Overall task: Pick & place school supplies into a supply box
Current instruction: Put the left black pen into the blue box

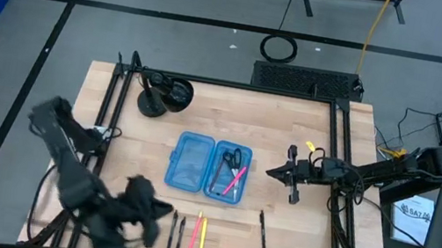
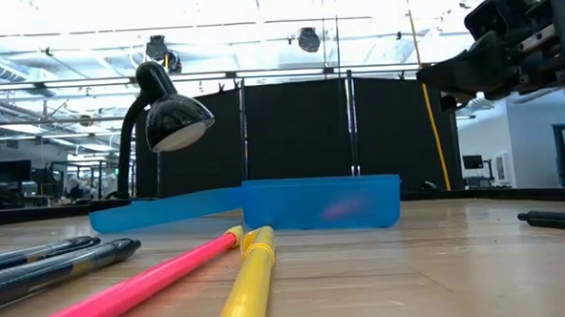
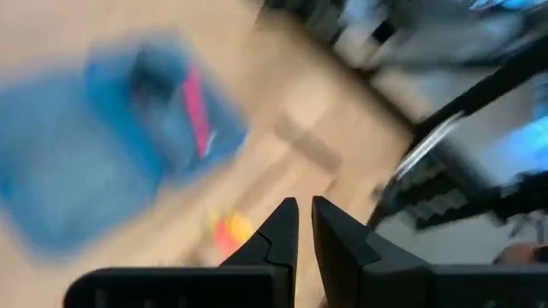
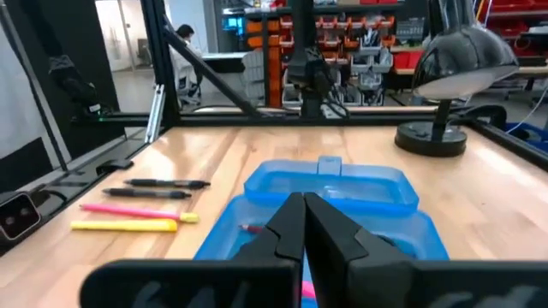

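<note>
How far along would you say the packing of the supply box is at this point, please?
Partly done: scissors and a pink pen lie in the open supply box. Nothing is in hand; the right tool hangs shut beside the box, the left tool shut near the loose pens. Left: two black pens, a pink one, a yellow one, another black pen.

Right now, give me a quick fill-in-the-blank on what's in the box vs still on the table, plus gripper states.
1. The scissors lie inside the supply box, in the half nearer the ____ arm.
2. Beside the scissors in that half lies a ____ pen.
3. The yellow pen lies on the ____, outside the box.
4. The right gripper hovers by the box with its fingers ____.

Missing words: right; pink; table; shut
</note>
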